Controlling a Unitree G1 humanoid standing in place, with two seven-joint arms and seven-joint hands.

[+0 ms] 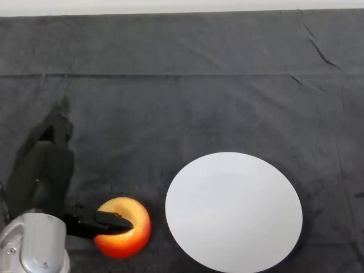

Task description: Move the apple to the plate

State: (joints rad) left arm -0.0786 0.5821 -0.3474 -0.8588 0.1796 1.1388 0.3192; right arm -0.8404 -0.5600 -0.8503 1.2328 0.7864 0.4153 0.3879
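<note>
A round, flat white plate [234, 211] lies on the table's dark grey cloth [182, 102], in the lower right part of the head view, and serves here as the landmark. Its face is bare; its lower rim runs close to the bottom edge of the view.

Just to the left of the plate, apart from its rim by a narrow strip of cloth, sits a round red and yellow apple [123, 228]. The apple rests on the cloth, not on the plate. Its upper side is yellow-orange and its lower side a deeper red.

The robot's black left hand [91, 222] comes in from the left, on the far side of the apple from the plate. A dark thumb or finger is held above the apple's upper left side, not touching its skin, with the tip reaching roughly to the fruit's middle. The hand's other finger stands well apart from this one, so the hand is open, not closed round the fruit.

The silver-grey arm fills the lower left corner, further from the plate than the apple. Above it, a tall dark shape, the hand's other finger, stretches up the cloth, well to the left of the plate.

The cloth shows several creases: 1 long fold runs across the view well above the plate, and short wrinkles lie above and to the right of the plate.
</note>
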